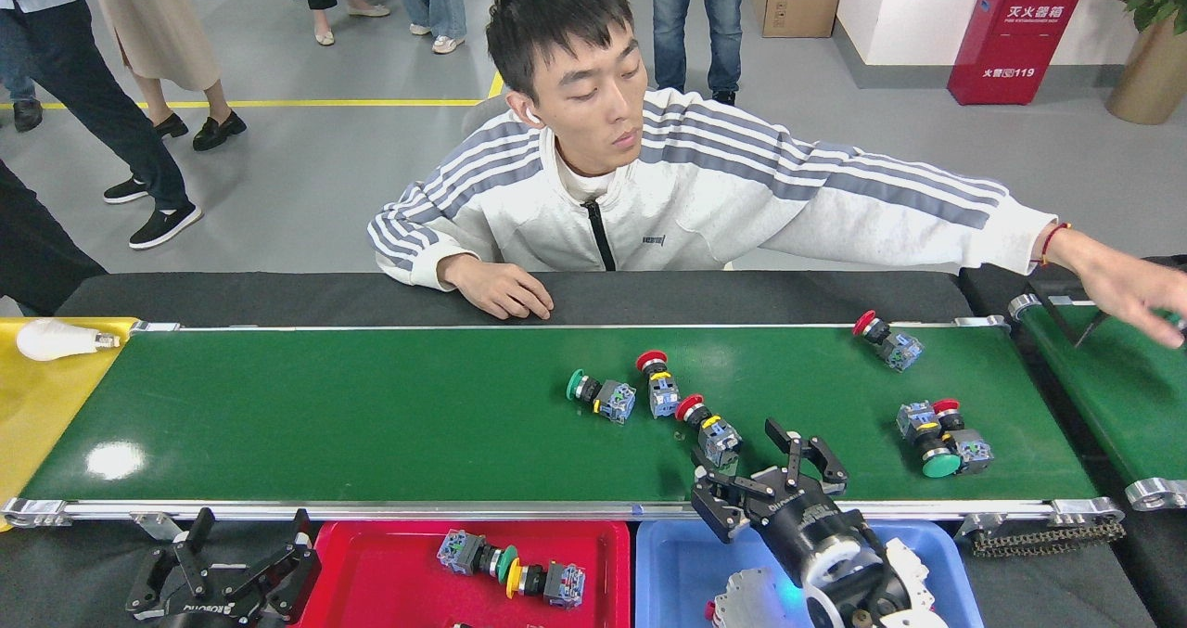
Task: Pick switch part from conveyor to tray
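The conveyor is a long dark-green belt across the middle. Several switch parts lie on it: a green-capped one, a red-capped one, another red-capped one, a red one at the far right and a cluster by the right end. My right gripper is open over the belt's near edge, just right of the nearest red-capped part, touching nothing. My left gripper is open at the bottom left, beside the red tray. That tray holds two switch parts.
A blue tray with white parts sits under my right arm. A seated person rests one hand at the belt's far edge and stretches the other hand over the smaller belt. A light bulb lies on yellow sheet.
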